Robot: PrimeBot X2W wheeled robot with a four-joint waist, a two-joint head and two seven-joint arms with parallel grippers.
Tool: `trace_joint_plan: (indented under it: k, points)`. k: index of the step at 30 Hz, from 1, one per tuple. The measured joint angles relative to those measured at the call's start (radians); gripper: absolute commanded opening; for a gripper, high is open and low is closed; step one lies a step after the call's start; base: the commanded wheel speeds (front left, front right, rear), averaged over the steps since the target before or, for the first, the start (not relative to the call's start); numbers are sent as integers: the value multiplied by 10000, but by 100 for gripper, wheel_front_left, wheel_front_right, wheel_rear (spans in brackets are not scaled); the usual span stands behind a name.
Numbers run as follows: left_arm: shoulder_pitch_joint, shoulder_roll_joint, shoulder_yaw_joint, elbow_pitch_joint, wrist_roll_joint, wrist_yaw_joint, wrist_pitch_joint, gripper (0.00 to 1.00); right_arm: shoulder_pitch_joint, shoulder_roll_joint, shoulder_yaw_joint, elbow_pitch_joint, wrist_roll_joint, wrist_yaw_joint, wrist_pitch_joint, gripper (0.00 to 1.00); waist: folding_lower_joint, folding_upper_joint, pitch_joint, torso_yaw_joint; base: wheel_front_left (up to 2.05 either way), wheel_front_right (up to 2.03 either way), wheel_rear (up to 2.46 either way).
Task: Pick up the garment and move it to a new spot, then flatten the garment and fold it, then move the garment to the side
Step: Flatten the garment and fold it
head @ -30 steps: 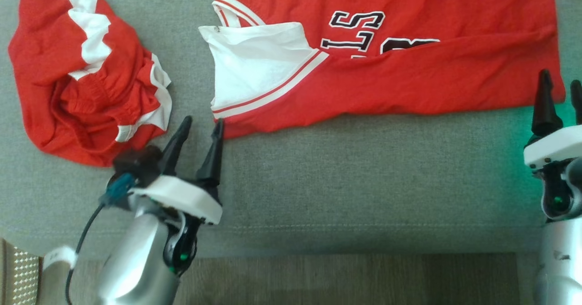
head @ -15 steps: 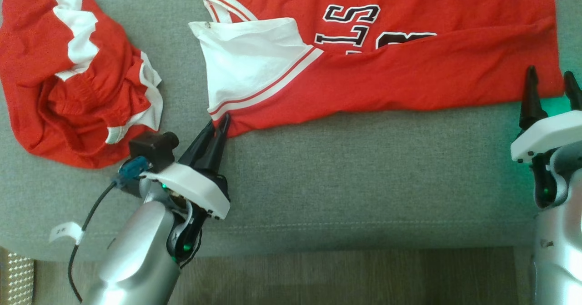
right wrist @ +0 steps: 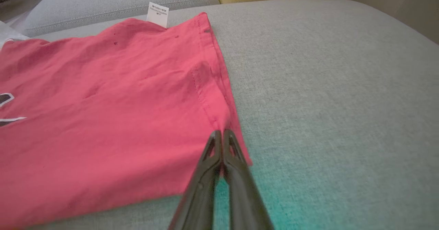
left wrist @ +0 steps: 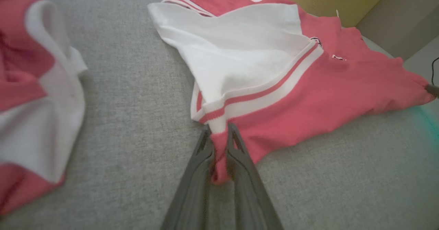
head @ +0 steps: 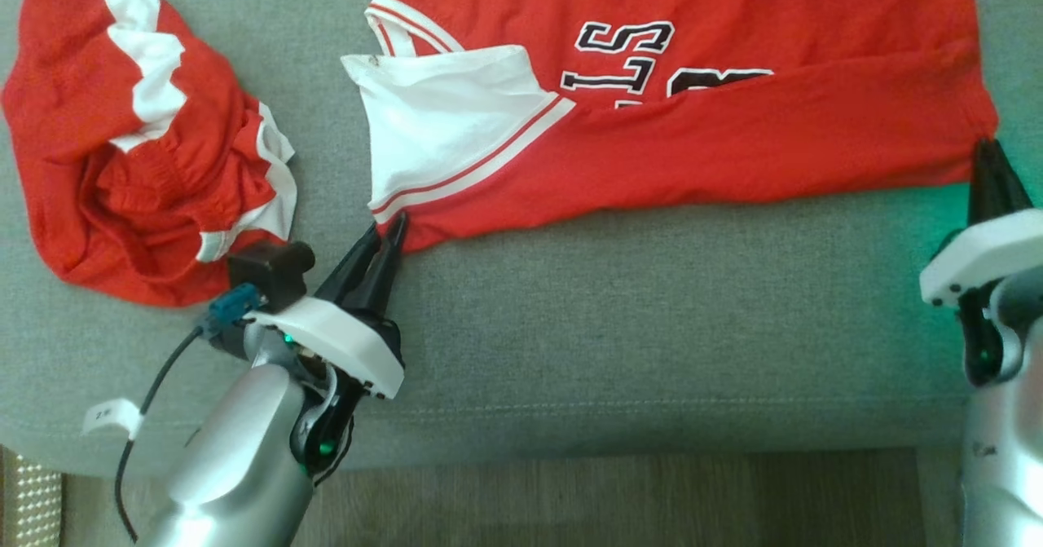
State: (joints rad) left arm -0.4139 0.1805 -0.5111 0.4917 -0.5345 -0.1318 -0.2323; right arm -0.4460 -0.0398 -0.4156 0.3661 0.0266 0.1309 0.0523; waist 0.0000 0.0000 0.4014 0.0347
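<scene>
**Item 1: red jersey** point(head: 733, 147)
- Place: spread over the upper middle and upper right of the head view, on the grey cushion point(head: 652, 327). Its lower part is doubled up along a long horizontal fold.
- Material: thin matte cloth, softly creased, with a stitched hem down its right-hand edge.
- Detail: a white, roughly triangular side panel point(head: 440, 123) sits toward its left end, edged with white-and-red striped trim.
- Writing: black block letters outlined in white, seen sideways. One "S" reads clearly and the fold cuts off the rest.
- Label: a white care tag point(right wrist: 157, 14) at the far corner in the right wrist view, print too small to read.

**Item 2: left end effector** point(head: 389, 227)
- Shape: two long, dark, tapered fingers drawn nearly together.
- State: pinching the jersey's lower left corner just under the striped trim. Red cloth shows between the fingers in the left wrist view.

**Item 3: right end effector** point(head: 988, 149)
- State: fingers pressed together on the jersey's lower right corner, at the right edge of the head view. The hem puckers at the tips.
- Note: a green glow tints the cushion beside it.

**Item 4: second garment** point(head: 138, 139)
- Red with white panels, in a crumpled heap with a gathered band. It lies at the upper left of the head view, apart from the jersey.

**Item 5: grey cushion**
- Coarse woven upholstery with a seam line near its front edge.
- A wood-grain floor point(head: 611, 498) runs along the bottom of the head view.

**Item 6: white paper tag** point(head: 110, 415)
- On a black cable at the lower left of the head view, marking unreadable
</scene>
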Motion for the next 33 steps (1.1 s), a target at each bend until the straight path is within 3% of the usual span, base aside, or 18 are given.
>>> trace_joint_plan:
  k: [14, 27, 28, 29, 30, 33]
  points:
    - [1240, 623, -222, -819, -376, 15, 416, 0, 1799, 23, -334, -997, 263, 4, 717, 0, 0, 0, -573, -135, 0, 0, 0]
    - [2648, 1032, -424, -2721, -773, 543, 1618, 0, 3092, 35, -575, -2127, 353, 4, 1415, 0, 0, 0, -656, -112, 0, 0, 0]
    - [2700, 1051, -437, -2782, -775, 579, 1703, 14, 3134, 35, -573, -2150, 353, 4, 1425, 24, 0, 0, -692, -110, 0, 0, 0]
    - [2730, 1070, -458, -2828, -775, 662, 1778, 50, 3165, 35, -573, -2161, 353, 4, 1465, 100, 0, 0, -733, -109, 0, 0, 0]
    - [2756, 1097, -479, -2903, -773, 748, 1847, 100, 3178, 35, -573, -2180, 351, 4, 1490, 100, 0, 0, -778, -109, 0, 0, 0]
    - [2894, 1202, -460, -3081, -775, 1011, 1958, 100, 3185, 33, -587, -2414, 355, 2, 1471, 100, 0, 0, -950, -98, 0, 0, 0]
